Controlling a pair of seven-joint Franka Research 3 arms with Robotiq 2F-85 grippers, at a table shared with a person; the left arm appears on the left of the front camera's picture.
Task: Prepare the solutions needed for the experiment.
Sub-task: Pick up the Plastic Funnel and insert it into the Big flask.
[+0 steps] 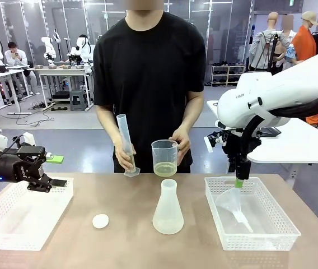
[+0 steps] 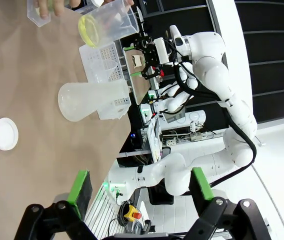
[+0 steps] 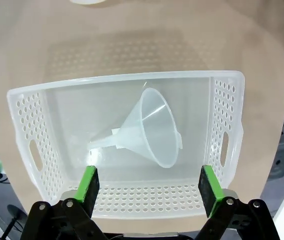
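The person holds a clear beaker (image 1: 165,157) with a shallow layer of pale yellow solution (image 1: 165,168) in one hand and a tall measuring cylinder (image 1: 126,144) in the other, at the table's far edge. In the left wrist view the solution (image 2: 88,30) shows inside the tilted beaker. A frosted conical flask (image 1: 168,208) stands mid-table with a white cap (image 1: 100,221) to its left. My right gripper (image 3: 145,186) hangs open above a clear funnel (image 3: 151,128) lying in the right basket (image 1: 248,213). My left gripper (image 2: 138,184) is open over the left basket (image 1: 22,213).
The flask (image 2: 89,99) and the cap (image 2: 4,134) lie on the brown table in the left wrist view. The right basket's rim (image 3: 127,79) surrounds the funnel. The left basket holds nothing that I can see.
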